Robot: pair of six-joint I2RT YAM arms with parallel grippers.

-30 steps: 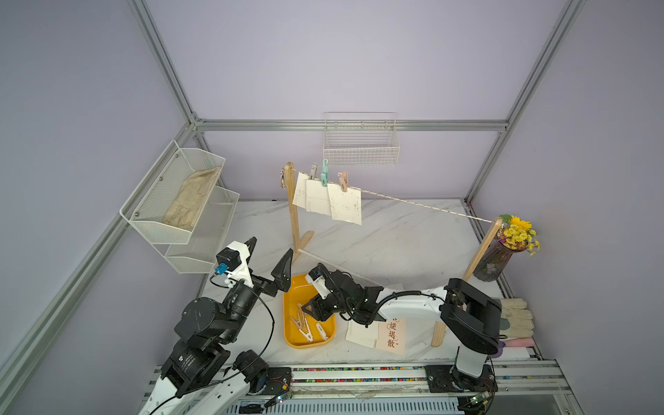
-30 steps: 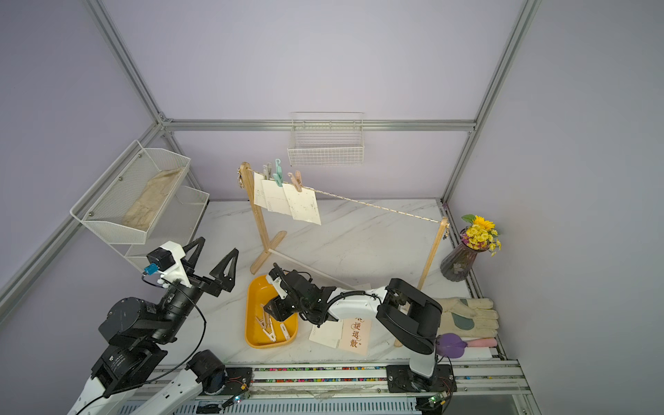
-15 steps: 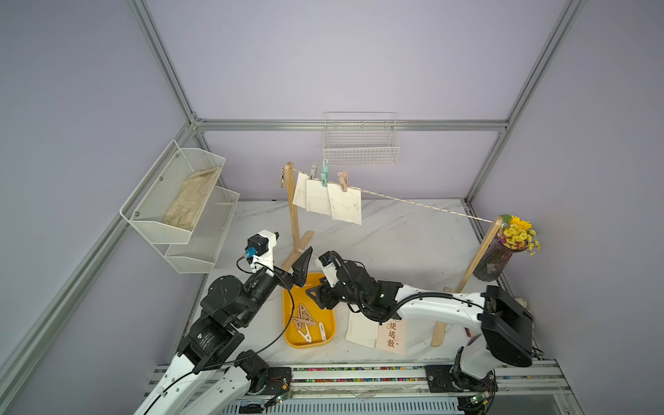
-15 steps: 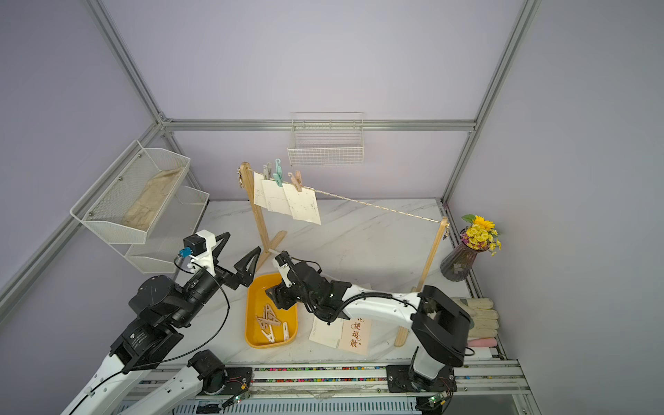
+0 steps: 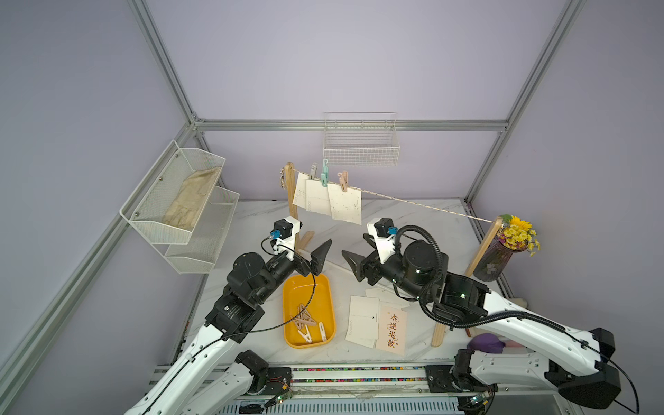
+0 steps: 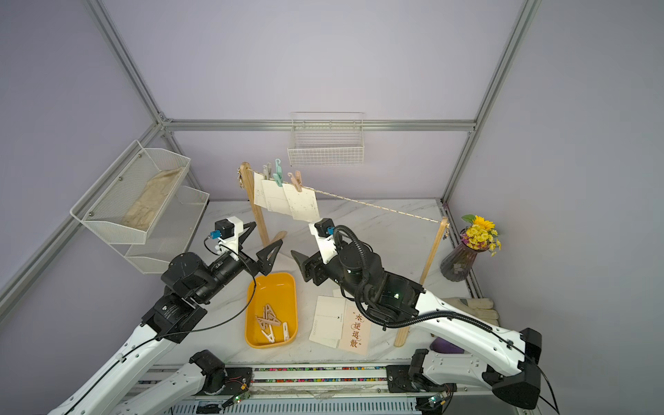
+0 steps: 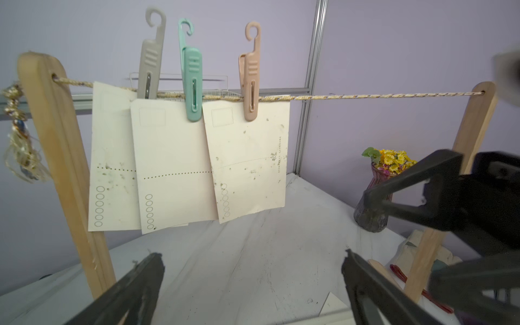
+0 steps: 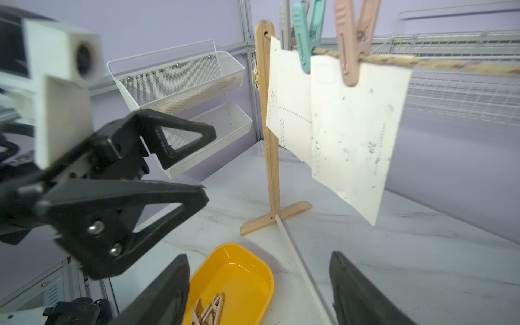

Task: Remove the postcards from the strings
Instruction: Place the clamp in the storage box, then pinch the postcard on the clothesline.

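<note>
At the far left, a white mesh wall shelf holds a folded cloth. My left gripper hangs above the far end of the yellow tray, jaws spread wide with nothing between them. Wooden clothes pegs lie in that tray. Behind it stands the left post, and the string runs from its top across to the right post. 3 hanging postcards overlap, bunched near the left post, clipped by a grey peg, a teal peg and a pink peg. My right gripper faces the left one, near it and lower than the hanging cards, jaws apart and empty. On the marble table below my right arm lie loose postcards, with a cream card bearing 4 Chinese characters beside them. A purple vase of yellow flowers stands just beside the right post
</note>
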